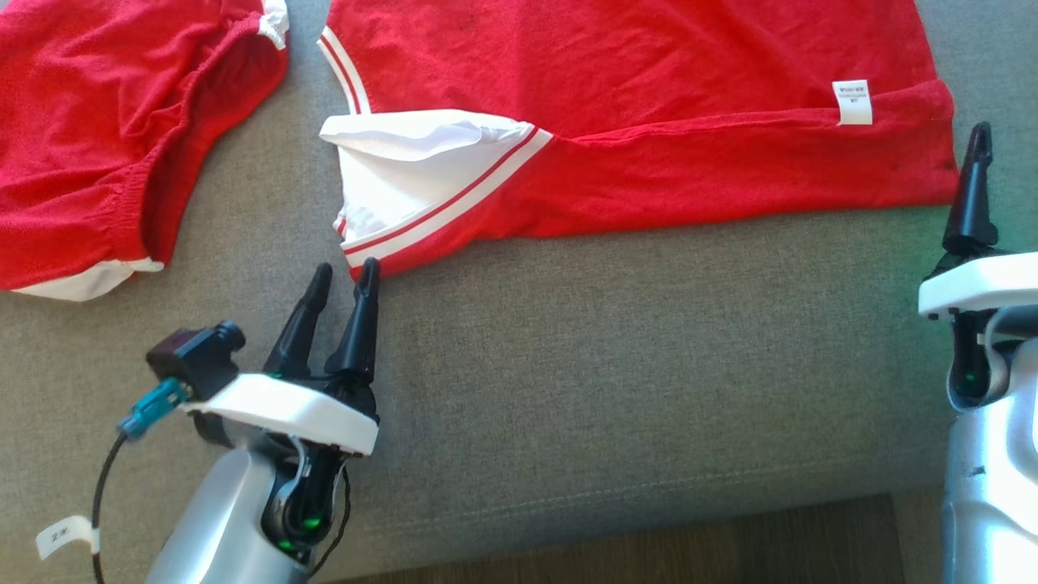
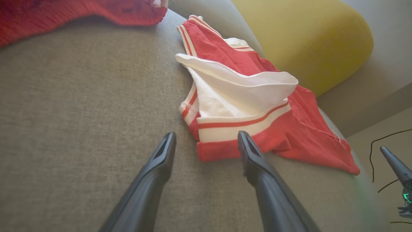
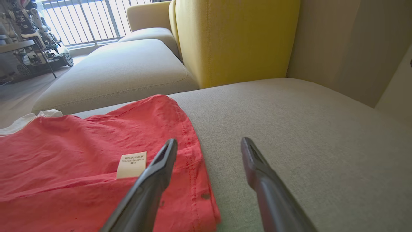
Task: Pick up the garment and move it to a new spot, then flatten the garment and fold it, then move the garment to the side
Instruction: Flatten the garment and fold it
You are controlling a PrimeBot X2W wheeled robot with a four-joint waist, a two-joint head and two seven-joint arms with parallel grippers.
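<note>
A red shirt (image 1: 649,105) with white, red-striped trim lies spread on the grey sofa cushion (image 1: 608,349), its white sleeve (image 1: 405,178) folded over at the left and a white label (image 1: 851,101) near the right hem. My left gripper (image 1: 347,280) stands open just below the sleeve's lower corner, and in the left wrist view its fingers straddle the striped cuff (image 2: 238,125). My right gripper (image 3: 209,143) is open at the shirt's right hem (image 3: 193,154), one finger over the red cloth beside the label (image 3: 131,165). In the head view one of its fingers (image 1: 971,191) rises beside the hem.
A second red garment (image 1: 105,138) with white edging lies bunched at the far left of the cushion. A yellow cushion (image 3: 235,38) stands behind the seat. The sofa's front edge (image 1: 649,527) and wooden floor lie along the bottom of the head view.
</note>
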